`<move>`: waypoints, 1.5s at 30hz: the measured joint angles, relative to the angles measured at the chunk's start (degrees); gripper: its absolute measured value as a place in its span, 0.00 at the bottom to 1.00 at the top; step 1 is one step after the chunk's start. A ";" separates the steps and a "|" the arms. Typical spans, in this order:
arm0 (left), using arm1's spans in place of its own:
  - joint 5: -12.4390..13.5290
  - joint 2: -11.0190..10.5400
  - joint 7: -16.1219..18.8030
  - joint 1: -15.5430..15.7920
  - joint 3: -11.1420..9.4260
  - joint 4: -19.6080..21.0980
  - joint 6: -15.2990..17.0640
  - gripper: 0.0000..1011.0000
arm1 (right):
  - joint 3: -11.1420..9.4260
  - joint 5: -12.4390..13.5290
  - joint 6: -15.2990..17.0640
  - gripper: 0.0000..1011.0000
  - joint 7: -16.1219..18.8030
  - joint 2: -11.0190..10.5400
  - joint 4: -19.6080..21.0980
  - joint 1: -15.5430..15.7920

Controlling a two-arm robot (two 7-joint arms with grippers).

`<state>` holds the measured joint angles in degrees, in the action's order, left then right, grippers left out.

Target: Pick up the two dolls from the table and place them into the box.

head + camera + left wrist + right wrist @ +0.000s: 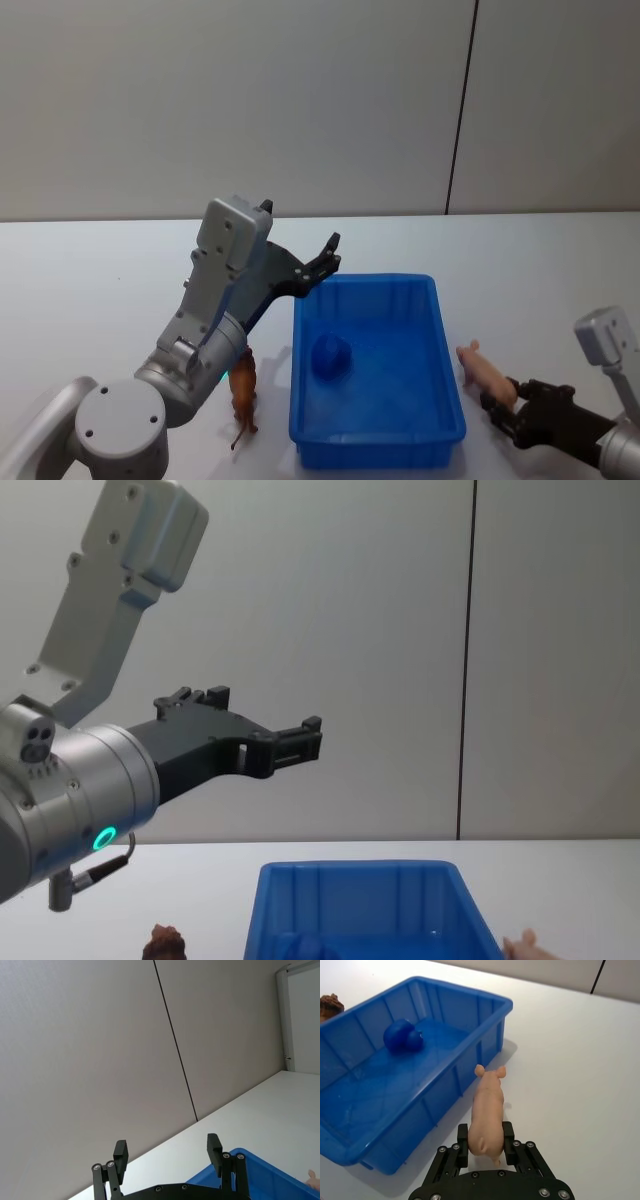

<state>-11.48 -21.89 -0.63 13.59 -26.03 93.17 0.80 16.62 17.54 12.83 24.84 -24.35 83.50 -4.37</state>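
The box (440,330) is a bright blue bin in the middle of the table. The round deep-blue doll (331,356) lies inside it, toward its left wall, also seen as the blue doll (402,1036) from the right wrist. The orange-tan doll (487,1105), pig-shaped with pointed ears, stands on the table just right of the box. My right gripper (485,1136) is shut on its rear, low at the table. My left gripper (325,258) hangs open and empty, raised above the box's far left corner; its fingers (120,1152) stand wide apart.
A small brown toy (243,395) stands on the table close to the box's left wall, under my left arm. The white table (540,270) stretches to a grey wall behind. The box rim (460,990) is near the pig's head.
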 joint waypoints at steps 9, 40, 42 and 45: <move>0.00 0.00 0.00 0.00 0.00 0.00 0.00 0.99 | -0.46 -1.00 -2.88 0.38 -1.14 -0.57 2.29 0.11; 0.00 0.00 0.00 0.00 0.00 0.00 0.00 0.99 | 0.16 -1.91 -5.66 0.41 6.19 2.16 6.18 -6.63; 0.00 0.00 0.00 0.00 0.00 0.00 0.00 0.99 | 0.44 -2.13 -5.25 0.47 6.46 2.49 5.83 -6.93; 0.00 0.00 0.00 0.00 0.00 0.00 0.00 0.99 | 0.93 -2.57 -4.48 0.55 6.94 3.03 4.97 -7.43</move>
<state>-11.48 -21.89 -0.62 13.59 -26.02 93.17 0.80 17.54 14.97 8.35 31.78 -21.32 88.46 -11.80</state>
